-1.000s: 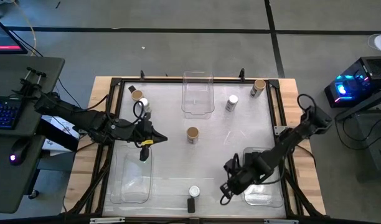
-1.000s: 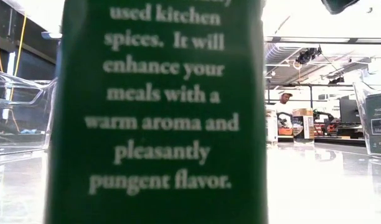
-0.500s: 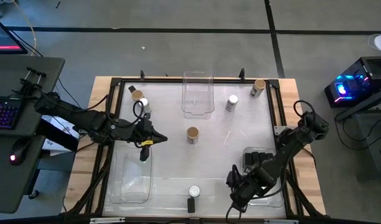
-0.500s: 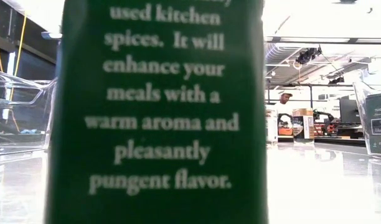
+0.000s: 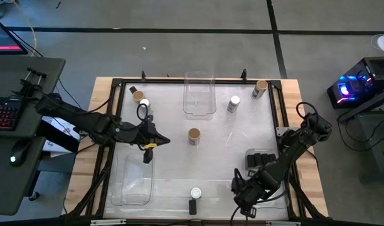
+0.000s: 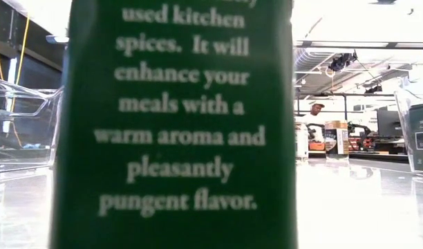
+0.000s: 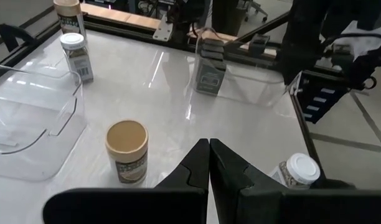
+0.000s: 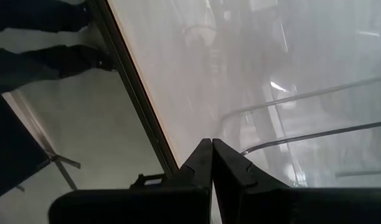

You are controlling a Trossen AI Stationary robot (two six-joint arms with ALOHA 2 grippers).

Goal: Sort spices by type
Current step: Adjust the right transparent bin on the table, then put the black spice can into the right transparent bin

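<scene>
My left gripper [image 5: 162, 140] [image 7: 209, 146] is shut and empty over the table's left middle, pointing at a tan-lidded jar [image 5: 194, 135] [image 7: 127, 151] that stands upright at the centre. My right gripper [image 5: 237, 204] [image 8: 211, 146] is shut and empty at the near edge, beside the near right bin [image 5: 272, 188]. Black boxes [image 5: 257, 158] [image 7: 210, 68] stand in that bin. A white-lidded jar [image 5: 196, 193] [image 7: 296, 172] and a dark green box [image 5: 192, 206] stand near the near edge. More jars stand at the far left [image 5: 140, 99] and far right [image 5: 234, 103] [image 5: 260, 88].
An empty clear bin [image 5: 199, 94] stands at the far centre and another [image 5: 132, 179] at the near left. In the low view the near dark green box [image 6: 173, 124] fills most of the picture. A dark frame [image 5: 179, 80] runs round the table.
My right gripper has drawn away from over the near right bin toward the table's near edge, staying shut; the black boxes in that bin now show.
</scene>
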